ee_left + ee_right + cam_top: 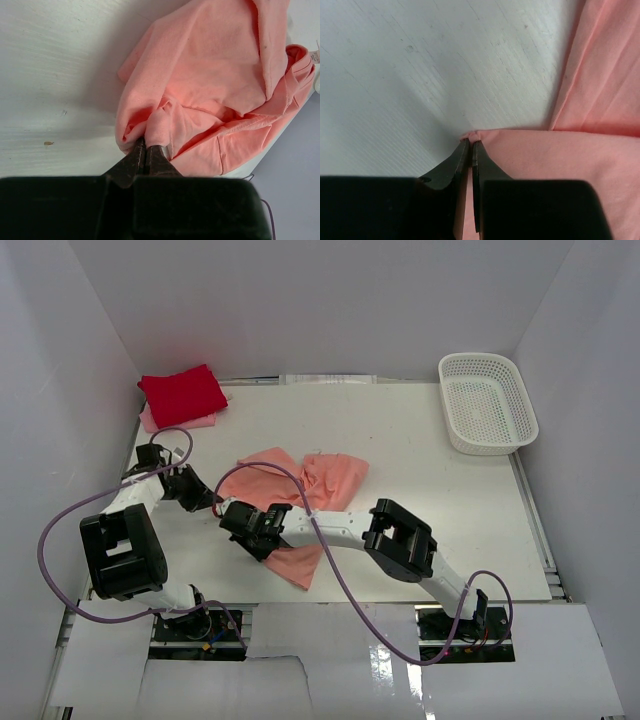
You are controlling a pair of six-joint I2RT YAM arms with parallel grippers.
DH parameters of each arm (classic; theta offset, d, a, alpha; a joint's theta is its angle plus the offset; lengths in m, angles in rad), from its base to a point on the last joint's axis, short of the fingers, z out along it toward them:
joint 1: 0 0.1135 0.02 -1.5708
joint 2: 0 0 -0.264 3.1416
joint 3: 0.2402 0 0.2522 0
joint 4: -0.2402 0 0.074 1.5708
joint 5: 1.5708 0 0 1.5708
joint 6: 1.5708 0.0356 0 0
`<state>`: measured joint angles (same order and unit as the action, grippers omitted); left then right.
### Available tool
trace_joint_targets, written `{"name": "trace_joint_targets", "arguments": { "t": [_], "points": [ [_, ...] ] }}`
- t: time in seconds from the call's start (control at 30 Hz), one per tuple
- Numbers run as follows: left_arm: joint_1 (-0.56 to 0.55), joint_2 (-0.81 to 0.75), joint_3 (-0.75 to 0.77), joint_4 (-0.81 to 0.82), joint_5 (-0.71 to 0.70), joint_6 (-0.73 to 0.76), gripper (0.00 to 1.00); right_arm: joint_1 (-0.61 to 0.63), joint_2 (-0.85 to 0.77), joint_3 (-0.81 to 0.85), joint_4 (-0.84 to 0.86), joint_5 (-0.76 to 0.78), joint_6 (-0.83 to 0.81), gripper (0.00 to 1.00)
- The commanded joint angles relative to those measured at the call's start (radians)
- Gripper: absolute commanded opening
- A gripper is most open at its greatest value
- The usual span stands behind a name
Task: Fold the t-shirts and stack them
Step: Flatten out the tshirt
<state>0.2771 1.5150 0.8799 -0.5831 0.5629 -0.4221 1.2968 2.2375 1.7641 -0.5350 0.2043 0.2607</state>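
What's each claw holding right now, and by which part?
Both are shut on the salmon-pink cloth t-shirt: the left claw pinches a bunched fold at its edge, the right claw pinches a corner tip of the fabric.

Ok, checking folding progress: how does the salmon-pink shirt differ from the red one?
The red shirt is folded, stacked on the pale pink shirt; the salmon-pink shirt lies rumpled mid-table. The left gripper and right gripper pinch the salmon-pink shirt; the red shirt is untouched. Both are plain cloth.
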Motion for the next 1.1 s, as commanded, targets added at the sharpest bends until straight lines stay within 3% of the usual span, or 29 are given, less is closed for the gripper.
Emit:
{"name": "trace_joint_targets", "arguments": {
  "t": [0.0,0.2,0.43,0.57,0.8,1.07],
  "points": [
    [0.007,-0.024,-0.010,0.016,0.023,0.014,0.00,-0.019,-0.016,-0.037,-0.146,0.030,0.018,0.08],
    [0.007,-0.047,0.016,-0.003,0.005,0.020,0.00,-0.152,-0.254,-0.046,-0.163,0.176,0.046,0.08],
    [-0.010,-0.108,0.096,-0.038,0.052,-0.001,0.00,-0.450,-0.478,-0.074,-0.115,0.325,0.028,0.08],
    [-0.030,-0.185,0.135,-0.056,0.019,0.020,0.00,-0.536,-0.509,-0.043,-0.105,0.400,-0.020,0.08],
    [-0.082,-0.302,0.200,-0.064,-0.161,0.042,0.00,-0.593,-0.596,-0.006,-0.082,0.435,-0.077,0.08],
    [-0.099,-0.251,0.450,-0.070,-0.193,0.003,0.00,-0.694,-0.550,0.224,-0.072,0.420,-0.182,0.08]
  ]
}}
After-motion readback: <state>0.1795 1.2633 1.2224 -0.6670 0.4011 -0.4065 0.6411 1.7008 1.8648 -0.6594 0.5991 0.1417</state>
